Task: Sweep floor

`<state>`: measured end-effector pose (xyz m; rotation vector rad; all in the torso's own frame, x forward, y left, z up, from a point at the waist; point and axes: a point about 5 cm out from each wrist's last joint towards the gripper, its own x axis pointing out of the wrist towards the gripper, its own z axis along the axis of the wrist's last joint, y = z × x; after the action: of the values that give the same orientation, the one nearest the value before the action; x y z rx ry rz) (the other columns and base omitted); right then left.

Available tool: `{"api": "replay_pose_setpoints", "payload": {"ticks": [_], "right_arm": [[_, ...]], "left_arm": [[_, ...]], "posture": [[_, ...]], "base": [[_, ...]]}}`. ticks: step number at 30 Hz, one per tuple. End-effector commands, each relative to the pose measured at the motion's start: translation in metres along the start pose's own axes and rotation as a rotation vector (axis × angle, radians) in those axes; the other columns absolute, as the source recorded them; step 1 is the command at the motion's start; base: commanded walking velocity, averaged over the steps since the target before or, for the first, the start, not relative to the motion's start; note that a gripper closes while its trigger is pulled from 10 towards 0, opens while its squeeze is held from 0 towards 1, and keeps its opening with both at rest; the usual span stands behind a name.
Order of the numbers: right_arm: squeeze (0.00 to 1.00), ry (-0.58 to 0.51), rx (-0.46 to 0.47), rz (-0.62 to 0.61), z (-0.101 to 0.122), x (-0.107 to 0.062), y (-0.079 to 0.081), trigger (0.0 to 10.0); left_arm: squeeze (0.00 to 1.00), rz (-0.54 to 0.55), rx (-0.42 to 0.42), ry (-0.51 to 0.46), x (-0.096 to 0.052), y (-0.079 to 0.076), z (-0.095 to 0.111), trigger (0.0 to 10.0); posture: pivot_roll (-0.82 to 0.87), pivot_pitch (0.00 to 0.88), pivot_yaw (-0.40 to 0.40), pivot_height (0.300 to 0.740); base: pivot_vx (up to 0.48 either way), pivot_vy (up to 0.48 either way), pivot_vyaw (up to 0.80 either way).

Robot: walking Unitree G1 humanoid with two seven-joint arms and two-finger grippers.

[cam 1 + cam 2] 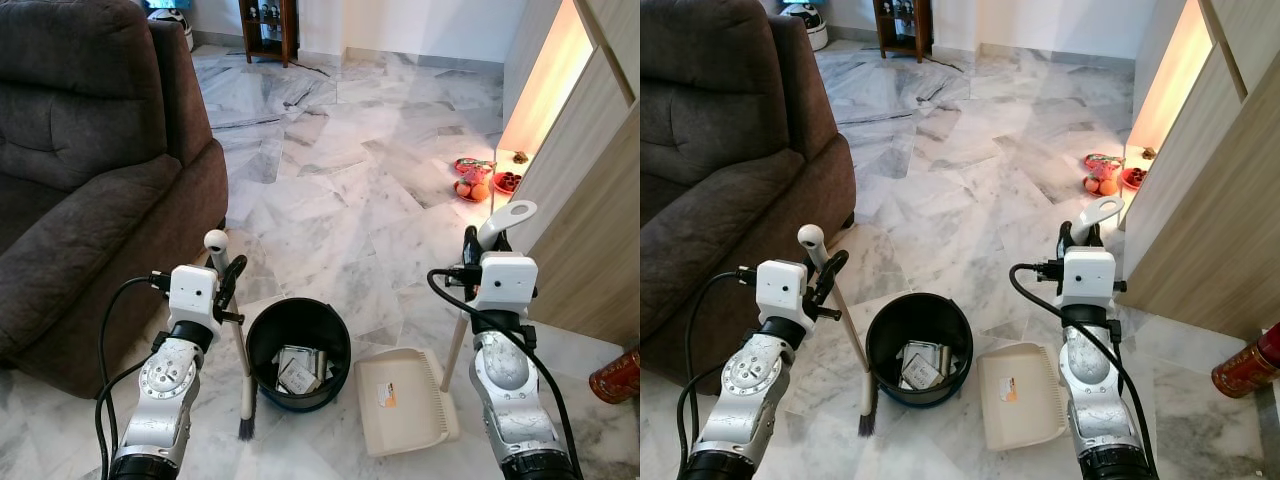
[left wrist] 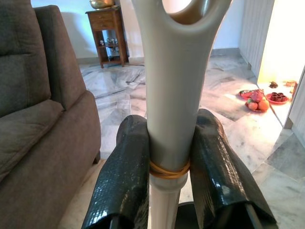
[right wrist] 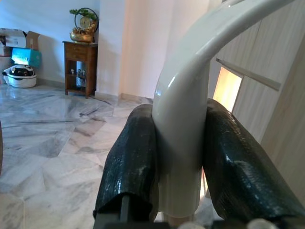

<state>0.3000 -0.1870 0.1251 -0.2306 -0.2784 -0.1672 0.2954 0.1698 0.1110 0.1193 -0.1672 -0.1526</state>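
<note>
The broom (image 1: 240, 350) stands just left of the black bin (image 1: 298, 352), bristles on the marble floor (image 1: 340, 170) — a light, stiff plastic stick, best held high on its smooth handle. The left gripper (image 2: 164, 162) is clamped there, its 2 fingers on either side. The right gripper (image 3: 178, 162) clasps the cream dustpan's (image 1: 405, 400) curved handle (glossy, likely slippery), pan flat beside the bin.

You can read no text here: the sticker (image 1: 387, 396) on the dustpan (image 1: 404, 400) is too small and blurred to make out.
</note>
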Motion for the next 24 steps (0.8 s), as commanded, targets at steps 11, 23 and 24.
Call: {"api": "replay_pose_setpoints", "payload": {"ticks": [11, 23, 24], "right_arm": [[0.0, -0.034, 0.008, 0.007, 0.0069, 0.005, 0.0008, 10.0], [0.0, -0.031, 0.01, 0.012, 0.0062, 0.0053, 0.0022, 10.0], [0.0, -0.032, 0.011, 0.013, 0.0063, 0.0053, 0.0026, 10.0]], "left_arm": [[0.0, 0.002, 0.009, -0.075, 0.0058, 0.0001, 0.0147, 10.0], [0.0, 0.005, 0.009, -0.074, 0.0062, 0.0007, 0.0145, 10.0], [0.0, 0.005, 0.009, -0.075, 0.0062, 0.0006, 0.0145, 10.0]], "posture": [[-0.03, 0.098, 0.003, 0.74], [-0.03, 0.101, 0.003, 0.74], [-0.03, 0.102, 0.002, 0.74]], "base": [[-0.209, 0.0, 0.0], [-0.168, 0.0, 0.0], [-0.244, 0.0, 0.0]]}}
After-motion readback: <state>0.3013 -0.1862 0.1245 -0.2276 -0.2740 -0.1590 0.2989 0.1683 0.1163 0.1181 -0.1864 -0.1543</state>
